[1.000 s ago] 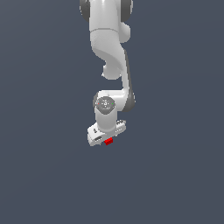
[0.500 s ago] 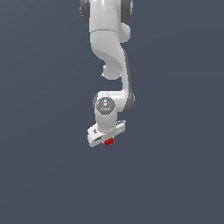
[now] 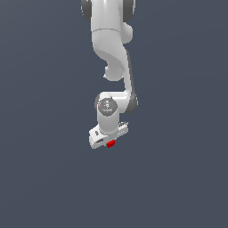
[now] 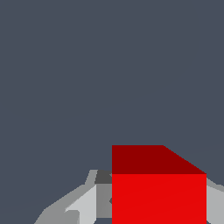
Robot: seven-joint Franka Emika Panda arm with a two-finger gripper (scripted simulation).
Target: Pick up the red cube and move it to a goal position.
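A: Where is the red cube [image 3: 110,143] at this moment?

B: It sits at the tip of the end effector [image 3: 109,142], right at the lower edge of the white hand. In the exterior view only a small red patch of it shows, poking out beneath the hand.

A: Is the end effector gripping it?

B: Yes. In the wrist view the red cube [image 4: 158,188] fills the space between the fingers [image 4: 81,205], with a grey finger pressed against one side and a sliver of another showing on the opposite side. The end effector [image 4: 153,205] is closed on the cube.

A: How does the cube look from the wrist?

B: One bright red face is turned to the camera, and a darker red face slopes away above it. Its edges appear straight and square to the fingers, so it seems to sit level in the grip.

A: And the arm itself?

B: The white arm [image 3: 111,49] comes down from the top of the exterior view, bends at a joint with a round grey cap [image 3: 106,106], and ends in the hand, which is tilted slightly.

A: What lies around the end effector?

B: Only a flat, dark grey-blue surface [image 3: 178,178] shows on every side of it in both views. I cannot tell whether the cube is touching that surface or held clear of it.
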